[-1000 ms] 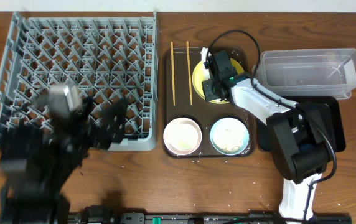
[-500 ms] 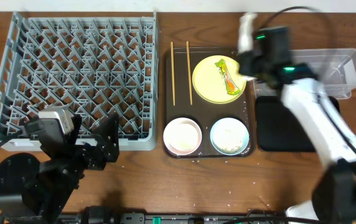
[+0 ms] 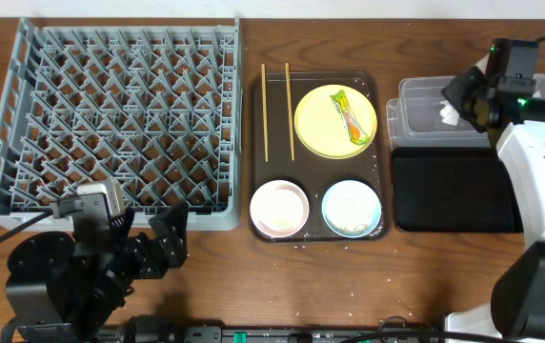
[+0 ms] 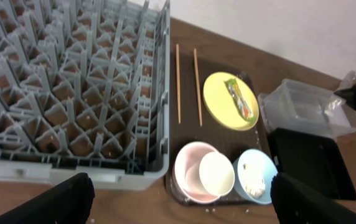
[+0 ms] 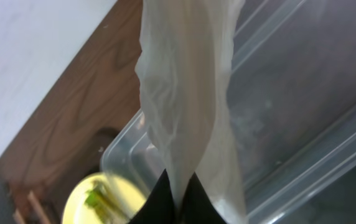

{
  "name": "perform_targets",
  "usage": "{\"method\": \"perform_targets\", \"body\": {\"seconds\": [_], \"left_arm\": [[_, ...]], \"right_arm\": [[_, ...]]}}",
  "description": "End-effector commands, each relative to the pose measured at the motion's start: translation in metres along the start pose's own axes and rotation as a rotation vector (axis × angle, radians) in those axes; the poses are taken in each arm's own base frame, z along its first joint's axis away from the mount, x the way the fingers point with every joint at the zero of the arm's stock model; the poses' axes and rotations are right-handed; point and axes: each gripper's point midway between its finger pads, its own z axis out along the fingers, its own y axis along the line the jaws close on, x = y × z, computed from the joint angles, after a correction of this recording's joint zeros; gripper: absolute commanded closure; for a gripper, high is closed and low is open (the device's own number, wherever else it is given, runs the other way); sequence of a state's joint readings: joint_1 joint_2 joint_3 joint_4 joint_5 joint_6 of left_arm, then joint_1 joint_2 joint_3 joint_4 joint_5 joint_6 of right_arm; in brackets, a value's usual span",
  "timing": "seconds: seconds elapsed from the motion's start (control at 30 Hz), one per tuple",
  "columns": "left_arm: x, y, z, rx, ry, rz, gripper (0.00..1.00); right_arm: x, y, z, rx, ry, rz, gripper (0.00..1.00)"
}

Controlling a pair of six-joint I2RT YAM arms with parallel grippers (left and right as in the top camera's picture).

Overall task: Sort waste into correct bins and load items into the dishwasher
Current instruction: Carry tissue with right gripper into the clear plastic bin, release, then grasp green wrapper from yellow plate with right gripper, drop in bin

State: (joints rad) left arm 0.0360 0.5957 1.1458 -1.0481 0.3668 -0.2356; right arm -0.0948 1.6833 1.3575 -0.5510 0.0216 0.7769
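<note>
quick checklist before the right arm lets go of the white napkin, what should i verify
1. Grip: the crumpled white napkin hangs pinched in the right gripper: ok.
2. Right bin underneath: the napkin sits over the clear plastic rectangular tub, not the shallow black rectangular tray: ok.
3. Tub top open, no lid: ok.
4. Napkin clear of the tub rim, so it won't drape over the edge: ok.
5. Next waste reachable: the yellow-green sachet wrapper lies uncovered on the round pale-yellow plate: ok.
</note>
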Motion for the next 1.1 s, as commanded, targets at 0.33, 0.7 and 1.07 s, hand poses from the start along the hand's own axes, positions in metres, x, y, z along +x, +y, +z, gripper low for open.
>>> {"method": "perform_targets", "body": {"seconds": [0.33,0.7,1.07], "left_arm": [[0.002,0.0,-0.001,-0.001,0.008,0.005,0.08],[0.002,0.0,-0.001,-0.001,0.008,0.005,0.08],[0.002,0.0,-0.001,-0.001,0.008,0.005,0.08]], "right_arm": [[0.03,0.002,0.011,0.002,0.11,0.043,0.41],[0.105,0.12,-0.052,-0.401,0.113,-0.639,0.5],[0.175,0.103,0.061,-0.082,0.038,-1.062,0.36]]}}
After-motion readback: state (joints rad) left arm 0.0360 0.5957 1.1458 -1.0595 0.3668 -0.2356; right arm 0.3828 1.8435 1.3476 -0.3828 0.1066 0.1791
